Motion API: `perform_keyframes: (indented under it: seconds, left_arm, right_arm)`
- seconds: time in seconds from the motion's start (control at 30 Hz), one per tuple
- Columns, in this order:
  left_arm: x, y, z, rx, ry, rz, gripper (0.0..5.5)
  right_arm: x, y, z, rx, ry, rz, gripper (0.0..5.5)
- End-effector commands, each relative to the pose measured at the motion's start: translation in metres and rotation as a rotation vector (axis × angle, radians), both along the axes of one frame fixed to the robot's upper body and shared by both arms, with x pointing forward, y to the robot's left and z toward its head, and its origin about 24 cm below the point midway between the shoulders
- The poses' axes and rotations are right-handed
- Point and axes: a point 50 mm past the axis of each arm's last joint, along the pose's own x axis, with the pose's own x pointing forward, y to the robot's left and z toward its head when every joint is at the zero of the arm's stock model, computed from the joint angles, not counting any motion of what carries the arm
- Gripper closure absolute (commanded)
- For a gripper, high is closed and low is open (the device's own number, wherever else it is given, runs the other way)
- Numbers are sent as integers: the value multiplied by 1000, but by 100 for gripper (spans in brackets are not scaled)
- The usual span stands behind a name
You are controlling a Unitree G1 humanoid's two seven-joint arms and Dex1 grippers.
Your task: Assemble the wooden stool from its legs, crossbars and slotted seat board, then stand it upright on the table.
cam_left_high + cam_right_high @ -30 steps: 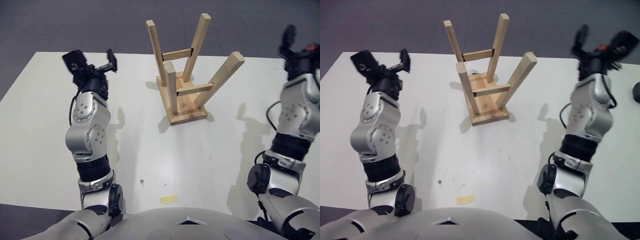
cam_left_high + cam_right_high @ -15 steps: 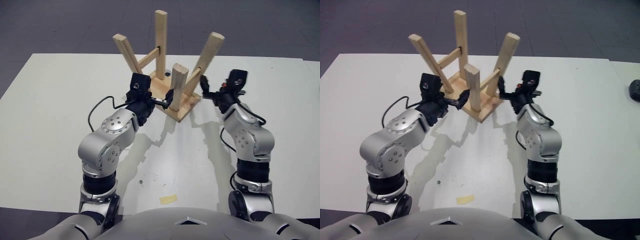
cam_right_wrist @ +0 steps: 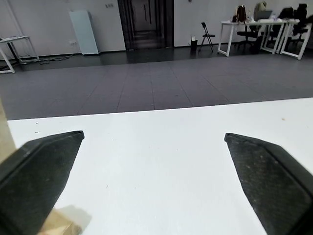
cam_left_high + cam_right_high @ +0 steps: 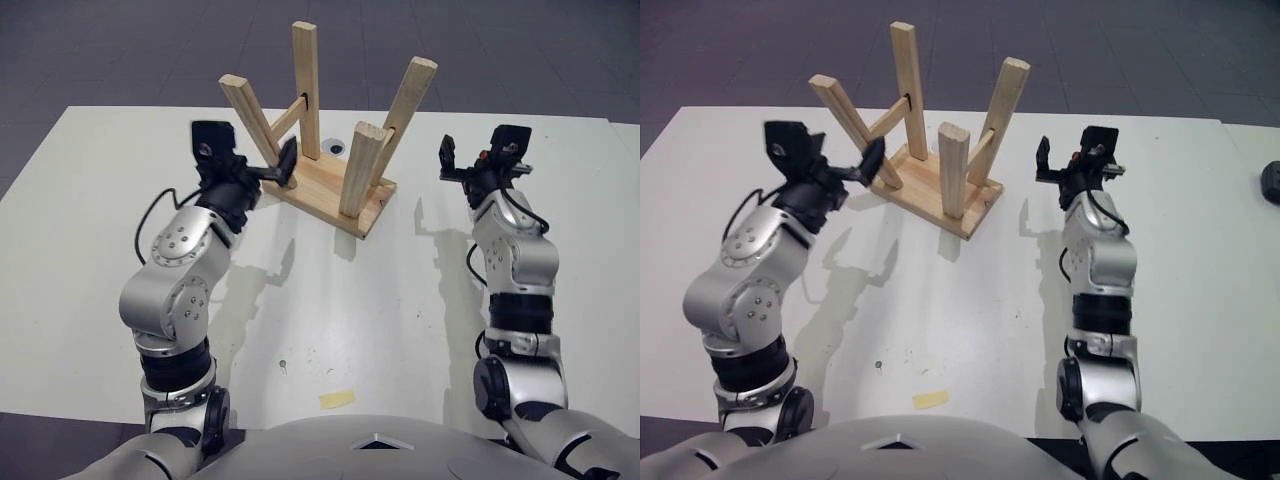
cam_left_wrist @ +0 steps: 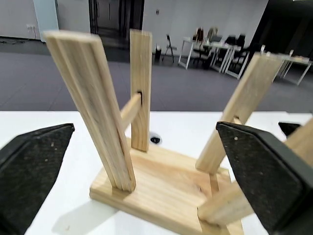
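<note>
In the head views, the black two-fingered left tool [image 4: 250, 155] and right tool [image 4: 478, 155] have backed off the upside-down pale wooden stool [image 4: 322, 188] on the white worktop [image 4: 80, 250]. Both are spread wide, so the stool likely still needs turning upright. In the left wrist view, the stool's legs rise between the spread fingers. In the right wrist view, the worktop meets a dark grey floor [image 3: 161, 83], with desks [image 3: 254, 24] beyond.

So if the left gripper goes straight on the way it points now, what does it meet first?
Probably the upturned stool: its nearest tilted leg stands just ahead of the open left gripper. Depth is unclear, so the edge of the seat board might come first.
</note>
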Motion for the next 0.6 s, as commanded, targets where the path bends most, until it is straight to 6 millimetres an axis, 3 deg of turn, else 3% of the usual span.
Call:
perform_keyframes:
  seconds: [0.03, 0.3, 0.6]
  left_arm:
    - [5, 15, 5, -58, -60, 66, 10]
    - [11, 11, 17, -108, -128, 18, 10]
    - [15, 24, 6, -45, -77, 51, 10]
  right_arm:
    - [39, -12, 0, -99, 26, 70, 14]
    - [63, 6, 5, -153, 43, 180, 14]
    - [57, 32, -5, -189, -7, 484, 14]
